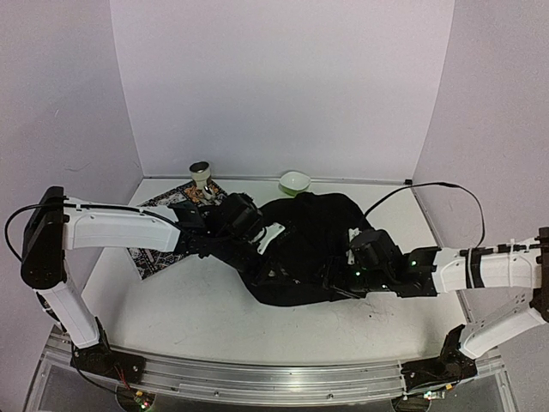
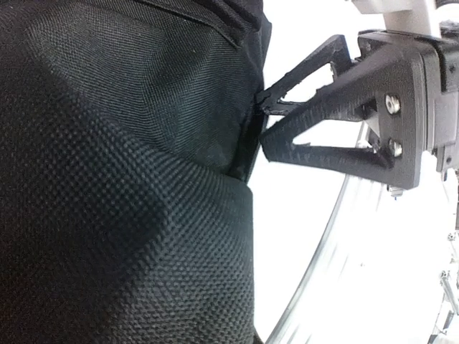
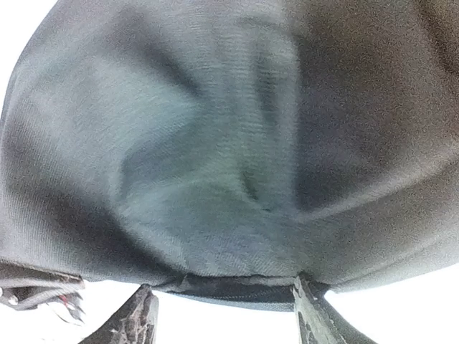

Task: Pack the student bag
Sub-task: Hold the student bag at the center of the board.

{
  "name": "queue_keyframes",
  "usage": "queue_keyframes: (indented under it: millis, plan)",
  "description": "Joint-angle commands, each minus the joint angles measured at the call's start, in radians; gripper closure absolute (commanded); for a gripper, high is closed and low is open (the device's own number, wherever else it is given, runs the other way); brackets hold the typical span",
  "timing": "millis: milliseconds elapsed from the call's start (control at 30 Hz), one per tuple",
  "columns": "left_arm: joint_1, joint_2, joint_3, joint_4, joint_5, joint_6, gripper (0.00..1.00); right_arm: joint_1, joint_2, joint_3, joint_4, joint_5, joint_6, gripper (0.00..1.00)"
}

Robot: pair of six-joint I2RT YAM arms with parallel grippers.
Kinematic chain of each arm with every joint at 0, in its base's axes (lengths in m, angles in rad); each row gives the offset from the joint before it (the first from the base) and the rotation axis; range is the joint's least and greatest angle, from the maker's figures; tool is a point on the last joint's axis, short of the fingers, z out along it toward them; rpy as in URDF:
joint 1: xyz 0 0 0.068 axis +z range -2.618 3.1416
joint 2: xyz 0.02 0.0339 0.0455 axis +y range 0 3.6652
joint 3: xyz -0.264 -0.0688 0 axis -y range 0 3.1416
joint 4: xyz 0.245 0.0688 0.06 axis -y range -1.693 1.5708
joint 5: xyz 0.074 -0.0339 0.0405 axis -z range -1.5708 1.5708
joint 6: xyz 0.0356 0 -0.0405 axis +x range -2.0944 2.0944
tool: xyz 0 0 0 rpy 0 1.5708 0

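Left wrist: left gripper (image 2: 262, 118) clamped on bag (image 2: 122, 186) hem; right gripper (image 3: 222, 287) parted, empty; fabric judged soft, limp; grip seams.

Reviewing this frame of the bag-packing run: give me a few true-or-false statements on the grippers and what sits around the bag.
1. The left gripper is pinched shut on the fabric edge of the student bag. True.
2. The right gripper has its fingers closed tight. False: they stand apart, with the bag's edge between them.
3. A green bowl stands beyond the bag, near the back wall. True.
4. The small cup stands on the bag. False: it stands at the far end of the patterned mat, left of the bag.
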Motion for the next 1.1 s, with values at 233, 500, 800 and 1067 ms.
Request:
queue_keyframes:
  millis: [233, 500, 800, 1067]
  plan:
    - [-0.035, -0.040, -0.013, 0.098, 0.032, -0.060, 1.00, 0.001, 0.005, -0.142, 0.110, -0.036, 0.341, 0.31]
    - [-0.041, -0.054, -0.037, 0.121, 0.032, -0.074, 1.00, 0.000, 0.038, -0.133, 0.303, -0.070, 0.315, 0.29]
    - [-0.048, -0.064, -0.047, 0.131, 0.035, -0.078, 1.00, 0.001, 0.065, -0.143, 0.403, -0.070, 0.346, 0.24]
    - [-0.050, -0.101, -0.068, 0.133, 0.016, -0.069, 1.00, -0.003, 0.089, -0.146, 0.421, -0.046, 0.362, 0.54]
